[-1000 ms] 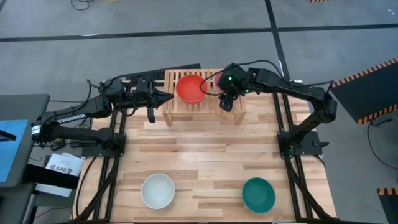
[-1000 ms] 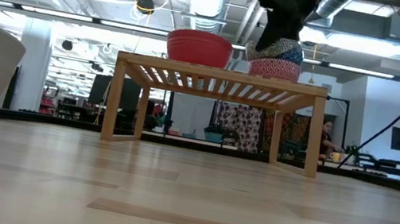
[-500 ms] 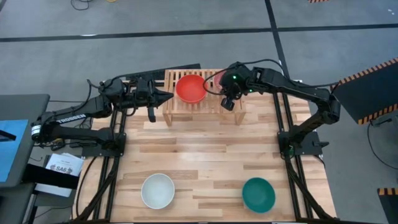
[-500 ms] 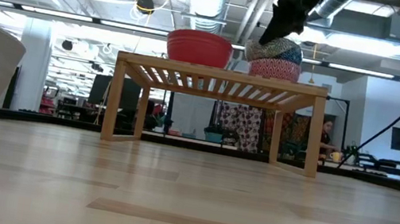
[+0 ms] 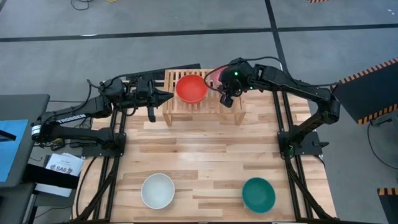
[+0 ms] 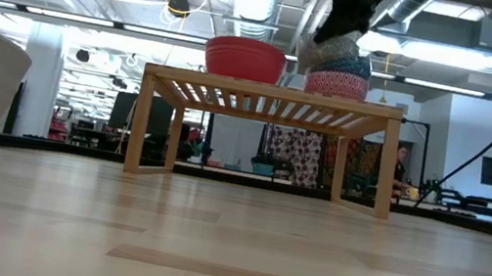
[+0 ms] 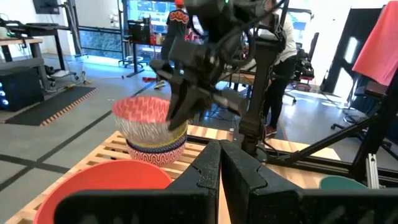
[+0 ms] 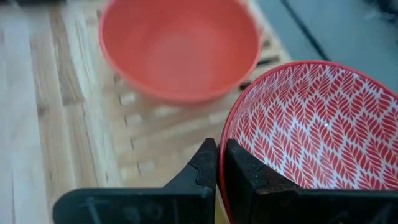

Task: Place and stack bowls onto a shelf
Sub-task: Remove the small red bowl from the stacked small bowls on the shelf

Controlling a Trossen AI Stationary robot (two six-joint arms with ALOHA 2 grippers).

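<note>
A plank table (image 5: 199, 155) is seen from above, flanked by two dark robot arms. At its far edge a low wooden shelf (image 5: 202, 106) with a slatted top is placed. On the left half of the shelf a plain red bowl (image 5: 191, 88) is set upright. On the right half a stack of bowls (image 6: 339, 71) is seen in the low view: a pink-red patterned bowl (image 6: 338, 84) at the bottom, a blue-and-white striped one (image 6: 348, 66) above it, and a top bowl (image 8: 298, 140), lined with a red leaf pattern, tilted on the stack.

The rim of that top bowl is pinched by the right gripper (image 8: 217, 163), whose fingers are closed narrowly on it, one inside the rim and one outside, as shown in the right wrist view. From above, this gripper (image 5: 226, 98) is found over the right half of the shelf.

The left gripper (image 5: 163, 97) is held just beside the left end of the shelf, level with the red bowl, with its fingers (image 7: 205, 177) pressed together and nothing between them.

At the near edge of the table a white bowl (image 5: 157, 190) is placed on the left and a teal green bowl (image 5: 258, 194) on the right, well apart from each other and from the shelf.
</note>
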